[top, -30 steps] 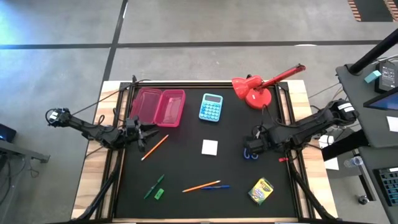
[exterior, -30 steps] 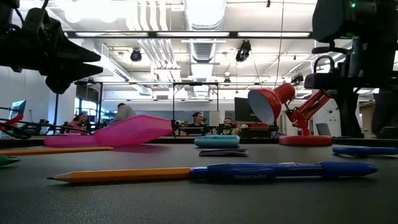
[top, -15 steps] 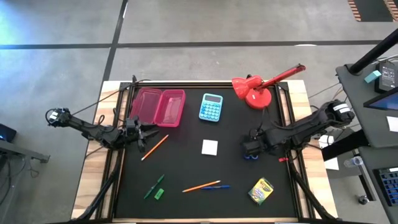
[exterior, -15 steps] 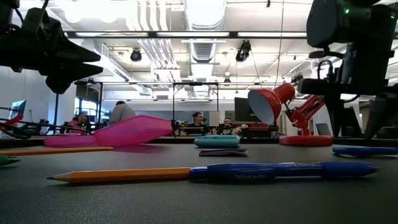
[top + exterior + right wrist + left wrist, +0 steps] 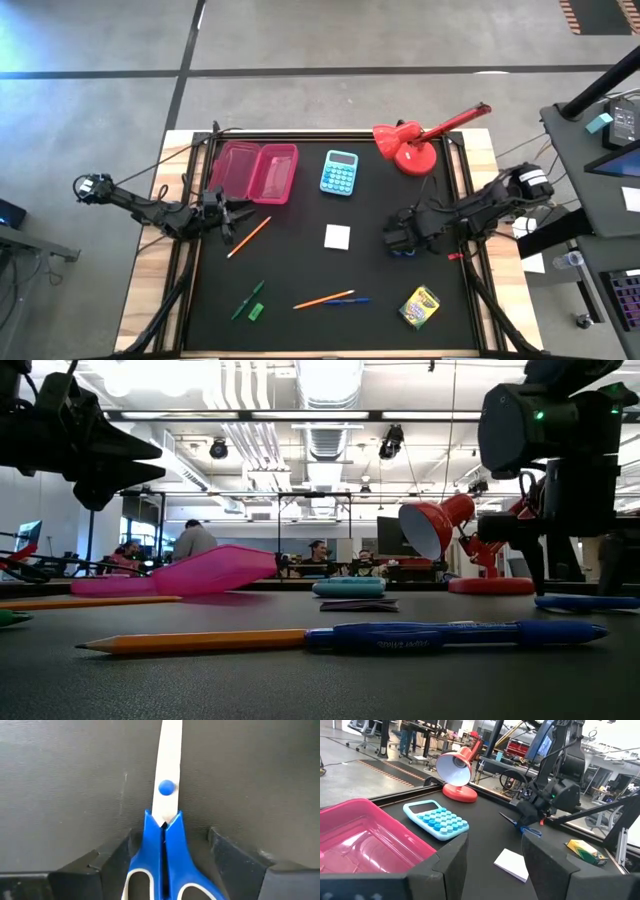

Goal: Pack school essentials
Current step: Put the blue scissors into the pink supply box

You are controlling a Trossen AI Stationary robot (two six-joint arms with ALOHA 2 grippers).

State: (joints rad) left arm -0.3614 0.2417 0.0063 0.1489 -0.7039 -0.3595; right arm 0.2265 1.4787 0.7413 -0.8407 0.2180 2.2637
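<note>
My right hand (image 5: 162, 865) hangs open astride the blue-handled scissors (image 5: 163, 840), blades closed, flat on the black table (image 5: 300, 265); polished grey floor (image 5: 300, 40) beyond.

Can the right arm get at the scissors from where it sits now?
Probably yes. The right gripper is down over the blue-handled scissors with open fingers on either side of the handles, and nothing lies between them on the mat.

Black table (image 5: 300, 270), pink case (image 5: 255, 171), calculator (image 5: 340, 172), lamp (image 5: 410, 145), scissors (image 5: 162, 845), pencils (image 5: 322, 298)
</note>
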